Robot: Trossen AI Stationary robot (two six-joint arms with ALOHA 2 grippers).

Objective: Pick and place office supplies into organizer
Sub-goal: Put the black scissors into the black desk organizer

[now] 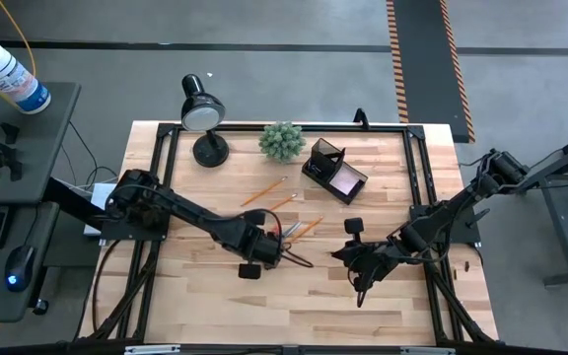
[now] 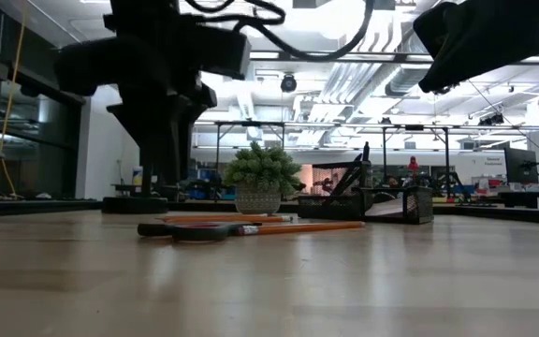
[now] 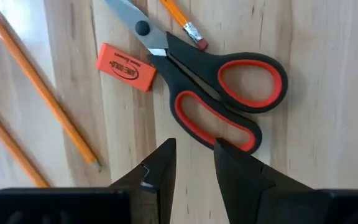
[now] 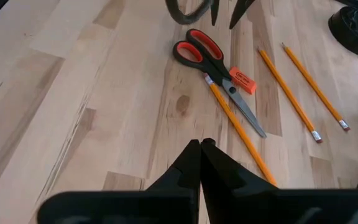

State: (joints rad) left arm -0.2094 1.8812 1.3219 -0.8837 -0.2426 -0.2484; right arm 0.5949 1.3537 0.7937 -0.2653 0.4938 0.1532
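Left gripper point(image 3: 194, 163) hangs just above the scissors point(image 3: 216, 87), fingers a narrow gap apart with nothing between them; in the left wrist view the tips sit at the bottom centre, pointing at the lower handle loop. I read that as lining up on the handles, since the loops give more to bite than the flat blades. In the high view this gripper point(image 1: 276, 247) is a little left of centre, low on the table point(image 1: 205, 306). An orange eraser point(image 3: 127, 66) lies touching or just beside the blade pivot, upper left of the wrist frame, and one pencil point(image 3: 184, 23) runs beside the blades at top centre; both crowd the grab, so I would close on the handle end to avoid dragging them. Two more pencils point(image 3: 42, 93) lie slanted on the left. Right gripper point(image 4: 200, 155) has its fingers pressed together, empty, bottom centre of its own view, looking across at the scissors; in the high view it point(image 1: 361, 278) waits right of centre, well apart from the pile, presumably out of the left arm's way. The organizer point(image 1: 333, 170) stands upper centre-right, a pink pad point(image 1: 346, 179) already in its low tray. Scissors, pencils and eraser are not yet in it.
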